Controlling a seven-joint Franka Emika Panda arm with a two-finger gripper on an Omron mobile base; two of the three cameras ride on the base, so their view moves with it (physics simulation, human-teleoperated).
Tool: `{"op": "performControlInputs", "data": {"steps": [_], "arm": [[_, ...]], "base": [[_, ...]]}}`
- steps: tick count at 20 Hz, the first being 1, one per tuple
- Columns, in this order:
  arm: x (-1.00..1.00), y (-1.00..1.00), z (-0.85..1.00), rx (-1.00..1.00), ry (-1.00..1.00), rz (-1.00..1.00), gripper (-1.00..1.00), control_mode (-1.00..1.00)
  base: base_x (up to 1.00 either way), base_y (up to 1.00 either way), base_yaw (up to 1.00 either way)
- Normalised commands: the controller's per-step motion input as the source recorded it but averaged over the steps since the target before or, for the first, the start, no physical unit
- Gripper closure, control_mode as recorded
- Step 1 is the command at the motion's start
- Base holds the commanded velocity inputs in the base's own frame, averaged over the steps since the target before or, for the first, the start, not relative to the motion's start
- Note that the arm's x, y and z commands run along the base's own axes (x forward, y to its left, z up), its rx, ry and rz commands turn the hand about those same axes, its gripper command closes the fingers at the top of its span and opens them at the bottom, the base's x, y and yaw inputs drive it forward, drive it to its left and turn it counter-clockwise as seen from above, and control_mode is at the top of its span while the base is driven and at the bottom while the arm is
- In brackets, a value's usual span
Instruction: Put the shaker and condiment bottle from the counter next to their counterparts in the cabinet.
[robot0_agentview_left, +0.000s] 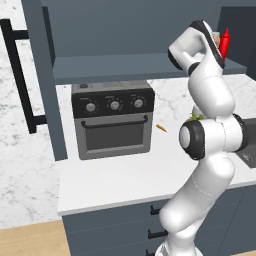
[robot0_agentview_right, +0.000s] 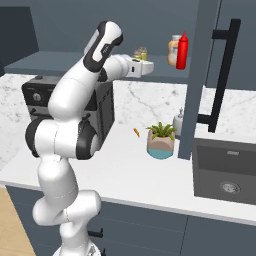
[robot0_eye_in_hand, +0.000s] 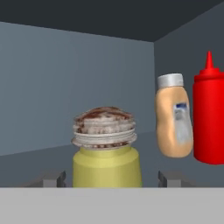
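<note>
The jaws stand open on either side of the shaker at the bottom centre of the hand view, on the cabinet shelf. Right of it stand the tan bottle and the red bottle, side by side.

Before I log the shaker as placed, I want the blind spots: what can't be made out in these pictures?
- Small olive-yellow shaker with mottled brown-and-white cap: hand view, base hidden behind the gripper's pale grey body, so whether it rests on the dark blue-grey cabinet shelf is unclear.
- Gripper: jaws apart beside the shaker; contact unclear.
- Twin shaker: right base view, the pair is too small to separate.
- Slim red squeeze bottle: left base view, partly behind the arm.
</note>
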Motion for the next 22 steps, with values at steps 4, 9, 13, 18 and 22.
{"op": "performControlInputs", "data": {"steps": [4,9,13,18,22], "arm": [[-0.07,0.00,0.00,0.02,-0.03,0.00,-1.00,-1.00],[-0.19,0.00,0.00,0.01,0.00,0.00,-1.00,-1.00],[-0.40,0.04,0.00,0.00,0.00,0.00,-1.00,-1.00],[-0.57,0.35,0.00,0.00,0.00,0.02,-1.00,-1.00],[-0.72,0.64,-0.02,0.00,-0.01,0.12,-1.00,-1.00]], "base": [[0.00,0.00,0.00],[0.00,0.00,0.00],[0.00,0.00,0.00],[0.00,0.00,0.00],[0.00,0.00,0.00]]}}
